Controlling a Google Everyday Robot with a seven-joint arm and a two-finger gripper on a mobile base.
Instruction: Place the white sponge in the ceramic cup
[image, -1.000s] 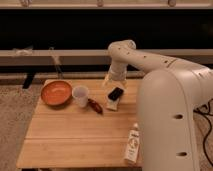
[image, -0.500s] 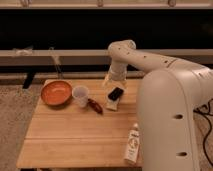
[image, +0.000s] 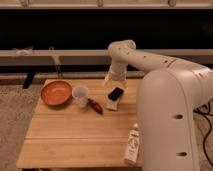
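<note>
The ceramic cup (image: 80, 95) is a small white round cup. It stands upright on the wooden table (image: 75, 140), just right of the orange bowl. The white sponge (image: 112, 105) is a small pale block lying flat on the table right of the cup, touching the near end of a black rectangular object (image: 116, 93). My gripper (image: 110, 82) hangs from the white arm above the table's back edge, just behind the black object and the sponge and to the right of the cup.
An orange bowl (image: 56, 92) sits at the table's back left. A small dark red object (image: 95, 106) lies between the cup and the sponge. A white labelled bottle (image: 132, 145) stands near the front right edge. My large white arm body (image: 175, 115) fills the right side.
</note>
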